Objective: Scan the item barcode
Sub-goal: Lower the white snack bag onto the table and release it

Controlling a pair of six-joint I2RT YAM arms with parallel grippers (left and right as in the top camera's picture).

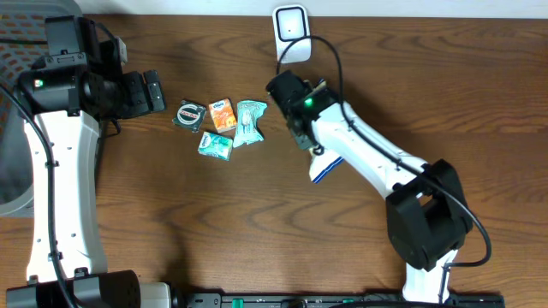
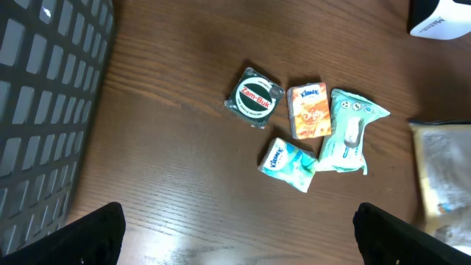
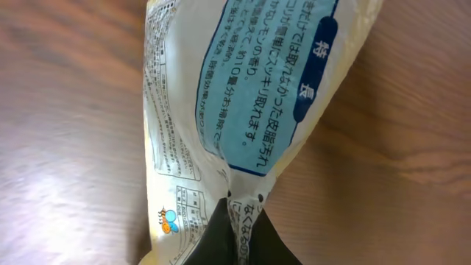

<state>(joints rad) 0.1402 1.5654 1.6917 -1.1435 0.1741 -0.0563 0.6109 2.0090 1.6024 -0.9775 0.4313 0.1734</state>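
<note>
White-and-blue plastic packet [image 3: 221, 110] sits pinched in the right gripper [image 3: 239, 235] near the white barcode scanner [image 1: 291, 34]; the left gripper [image 1: 154, 90] stands wide open over the wooden table [image 1: 479, 103].

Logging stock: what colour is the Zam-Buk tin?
Zam-Buk tin: dark green, white label; best in left wrist view.

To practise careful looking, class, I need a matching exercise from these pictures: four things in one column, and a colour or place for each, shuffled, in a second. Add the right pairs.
Column one
1. Zam-Buk tin
2. Kleenex pack beside the tin
3. scanner
4. pouch

Column two
A. white, apart from the cluster
B. orange
C. dark green, leftmost of the cluster
D. cream with a blue text panel, pinched by the right gripper

Pairs: 1-C, 2-B, 3-A, 4-D
</note>
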